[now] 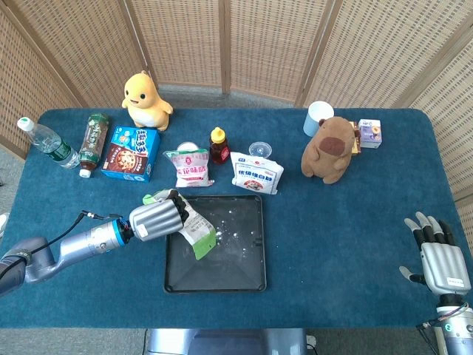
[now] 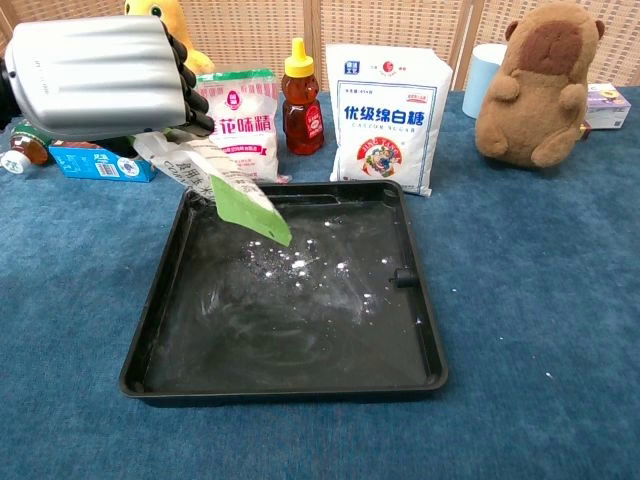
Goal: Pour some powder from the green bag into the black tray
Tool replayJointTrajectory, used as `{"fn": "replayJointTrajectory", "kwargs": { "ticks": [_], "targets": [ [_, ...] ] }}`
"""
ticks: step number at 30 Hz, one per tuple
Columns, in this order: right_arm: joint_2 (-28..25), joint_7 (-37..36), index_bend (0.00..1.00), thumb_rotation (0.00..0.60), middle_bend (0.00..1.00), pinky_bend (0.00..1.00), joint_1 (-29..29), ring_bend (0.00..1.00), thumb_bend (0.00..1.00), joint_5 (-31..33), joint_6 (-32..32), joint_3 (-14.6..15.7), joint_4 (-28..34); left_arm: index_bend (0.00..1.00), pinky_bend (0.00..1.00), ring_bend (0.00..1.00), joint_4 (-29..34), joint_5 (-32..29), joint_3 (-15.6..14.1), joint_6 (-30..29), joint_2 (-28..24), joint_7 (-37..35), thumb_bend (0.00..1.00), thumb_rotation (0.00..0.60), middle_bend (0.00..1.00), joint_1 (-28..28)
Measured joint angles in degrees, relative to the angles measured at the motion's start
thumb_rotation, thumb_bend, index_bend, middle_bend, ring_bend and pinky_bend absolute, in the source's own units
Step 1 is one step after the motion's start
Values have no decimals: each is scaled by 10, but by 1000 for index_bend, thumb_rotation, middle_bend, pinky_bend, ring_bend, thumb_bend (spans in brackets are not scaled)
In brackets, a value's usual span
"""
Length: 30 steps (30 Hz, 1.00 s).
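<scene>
Legible print, chest view
"花味精" on pink-labelled bag (image 2: 238,118); "优级绵白糖" on white bag (image 2: 386,118); green bag (image 2: 228,185) lettering unreadable.

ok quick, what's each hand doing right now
Left hand: closed around the green bag, tipping it over the black tray.
Right hand: open, holding nothing, off at the table's near right corner.

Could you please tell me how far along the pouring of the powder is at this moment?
Some white powder already speckles the black tray. The left hand holds the green-and-white bag tipped mouth-down over it. What remains is finishing and setting the bag down. The right hand rests open.
</scene>
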State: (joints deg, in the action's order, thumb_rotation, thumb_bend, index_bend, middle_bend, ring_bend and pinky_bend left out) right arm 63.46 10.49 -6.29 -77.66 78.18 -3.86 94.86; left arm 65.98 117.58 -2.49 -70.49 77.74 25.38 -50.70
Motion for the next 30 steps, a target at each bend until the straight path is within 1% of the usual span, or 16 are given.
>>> {"fn": "replayJointTrajectory", "kwargs": {
  "ticks": [4, 8, 11, 14, 18, 24, 30],
  "targets": [
    [2, 2, 139, 600, 0, 0, -1, 0, 0, 1, -2, 0, -1, 924, 698, 736, 3, 37, 0, 8, -4, 60, 506, 600, 810, -11],
    [2, 2, 139, 600, 0, 0, -1, 0, 0, 2, -3, 0, -2, 942, 698, 735, 18, 51, -4, 43, -15, 118, 505, 600, 815, -25],
    [1, 1, 139, 600, 0, 0, -1, 0, 0, 1, -2, 0, -1, 942, 698, 735, 41, 54, -7, 68, -25, 136, 504, 600, 816, -32],
    [0, -2, 139, 597, 0, 0, -1, 0, 0, 0, -1, 0, -1, 943, 698, 735, 55, 41, -6, 73, -30, 135, 511, 600, 816, -30],
    [-2, -7, 139, 600, 0, 0, 0, 0, 0, 0, -2, 0, -3, 942, 698, 735, 49, 4, 3, 55, -26, 111, 511, 600, 816, -12],
    [-1, -6, 139, 600, 0, 0, -1, 0, 0, 2, -3, -1, -4, 943, 712, 735, 22, -52, 17, -5, -9, 43, 510, 600, 816, 31],
    [2, 1, 139, 600, 0, 0, -2, 0, 0, 4, -6, 1, -5, 943, 721, 739, 15, -140, 29, -36, 11, -40, 510, 600, 816, 90]
  ]
}}
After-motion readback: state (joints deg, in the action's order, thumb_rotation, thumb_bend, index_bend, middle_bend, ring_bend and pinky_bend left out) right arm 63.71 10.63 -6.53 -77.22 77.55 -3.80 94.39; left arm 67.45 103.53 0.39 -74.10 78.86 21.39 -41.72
